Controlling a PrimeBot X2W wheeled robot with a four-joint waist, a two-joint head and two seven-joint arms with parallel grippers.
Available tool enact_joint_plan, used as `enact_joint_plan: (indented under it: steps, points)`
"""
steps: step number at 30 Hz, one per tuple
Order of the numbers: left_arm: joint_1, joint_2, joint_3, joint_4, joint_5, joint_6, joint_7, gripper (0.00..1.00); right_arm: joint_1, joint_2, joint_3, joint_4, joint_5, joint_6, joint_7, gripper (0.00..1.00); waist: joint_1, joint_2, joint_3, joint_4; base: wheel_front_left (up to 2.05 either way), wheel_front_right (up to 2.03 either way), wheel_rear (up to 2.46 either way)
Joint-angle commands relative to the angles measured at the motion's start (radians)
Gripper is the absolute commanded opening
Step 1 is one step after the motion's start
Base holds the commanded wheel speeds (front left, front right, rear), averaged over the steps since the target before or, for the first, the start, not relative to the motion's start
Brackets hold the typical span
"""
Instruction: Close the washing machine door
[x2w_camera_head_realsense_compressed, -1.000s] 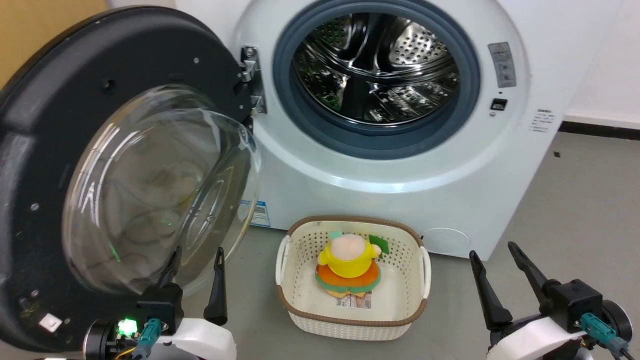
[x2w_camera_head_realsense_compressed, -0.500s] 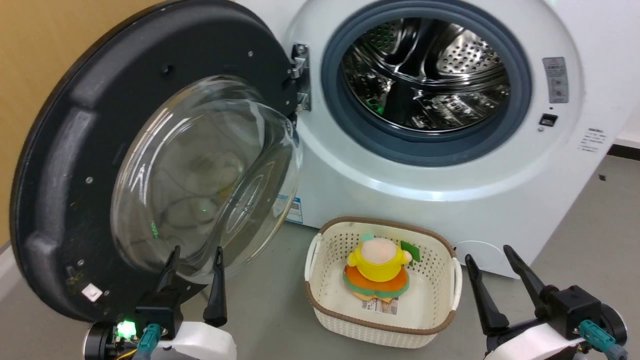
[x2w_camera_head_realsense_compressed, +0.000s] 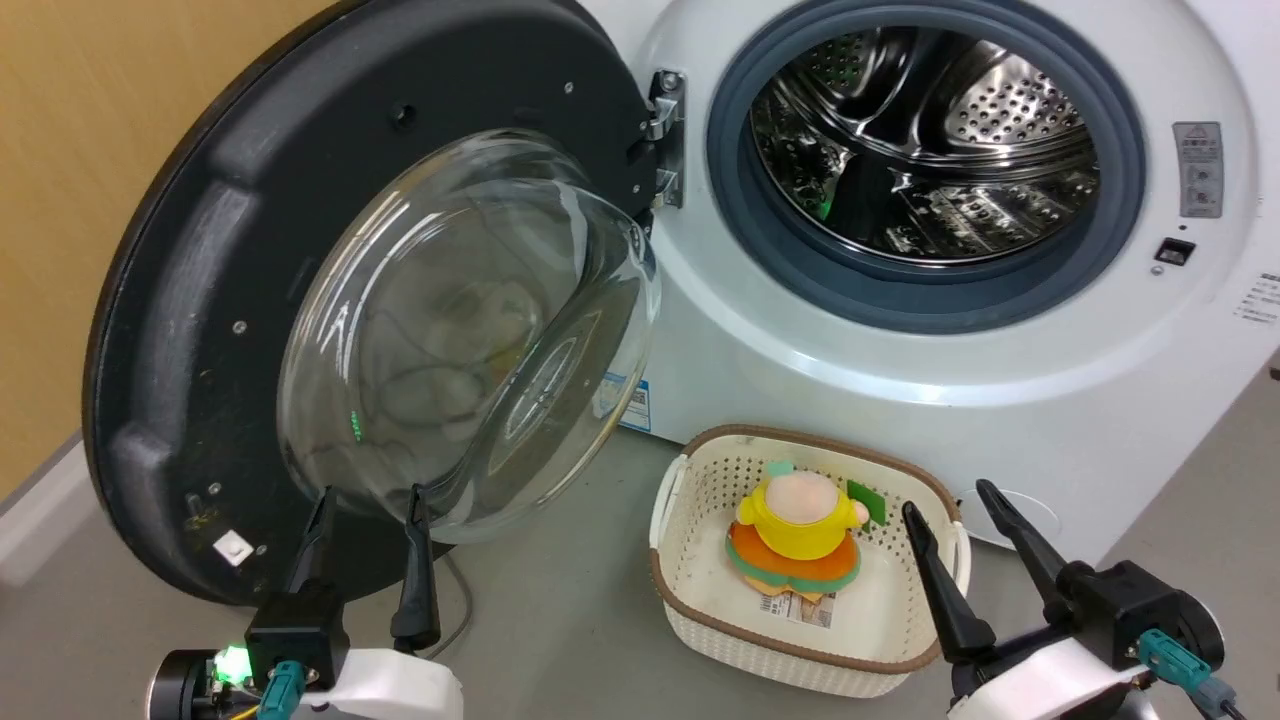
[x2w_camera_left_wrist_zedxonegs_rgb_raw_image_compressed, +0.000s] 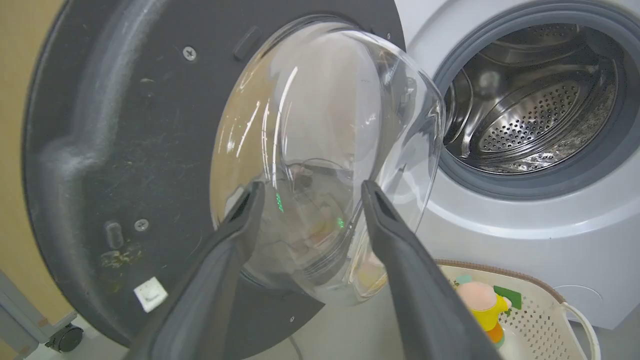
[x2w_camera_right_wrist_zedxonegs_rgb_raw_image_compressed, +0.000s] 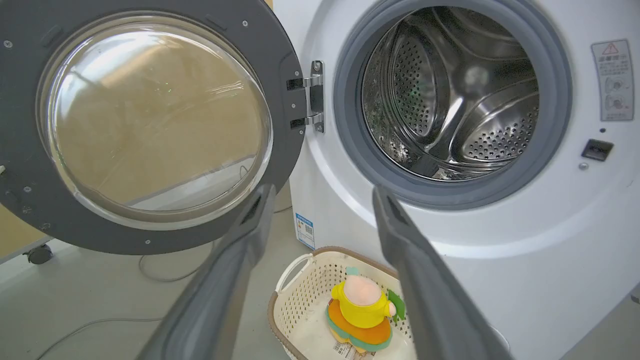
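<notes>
Washing machine door (x2w_camera_head_realsense_compressed: 430, 330) hangs wide open on its hinge (x2w_camera_head_realsense_compressed: 665, 140) at the left of the washing machine (x2w_camera_head_realsense_compressed: 900, 400), whose drum mouth is unblocked and whose right side is cut off by the frame. A basket (x2w_camera_head_realsense_compressed: 740, 635) holding a soft toy (x2w_camera_head_realsense_compressed: 798, 525) stands on the floor below that mouth, with bare floor between it and the door. The left gripper (x2w_camera_head_realsense_compressed: 370, 497), fingers parted and empty, points at the glass bowl's lower edge, though contact is hard to judge; the right gripper (x2w_camera_head_realsense_compressed: 947, 498), also parted and empty, hovers by the basket.

Black-rimmed washing machine door (x2w_camera_head_realsense_compressed: 250, 230) wide open, left.
</notes>
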Motion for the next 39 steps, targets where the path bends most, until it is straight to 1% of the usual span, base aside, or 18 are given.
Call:
enact_joint_plan:
  steps: [1, 28, 39]
  points:
    - [0.017, 0.003, 0.002, -0.009, -0.006, 0.012, -0.011, 1.0, -0.022, -0.012, 0.012, 0.007, 0.012, 0.0, -0.011, 1.0, 0.0, -0.0001, 0.004, 0.013, 0.0, 0.0, 0.0]
    - [0.051, 0.0, -0.003, -0.061, -0.017, 0.07, -0.066, 1.0, -0.068, -0.053, 0.102, 0.038, 0.084, 0.001, -0.065, 1.0, 0.0, -0.0001, 0.014, 0.128, 0.0, 0.0, 0.0]
    - [0.056, 0.002, -0.002, -0.072, -0.016, 0.077, -0.088, 1.0, -0.073, -0.063, 0.124, 0.047, 0.112, 0.001, -0.088, 1.0, 0.0, -0.0001, 0.016, 0.173, 0.0, 0.0, 0.0]
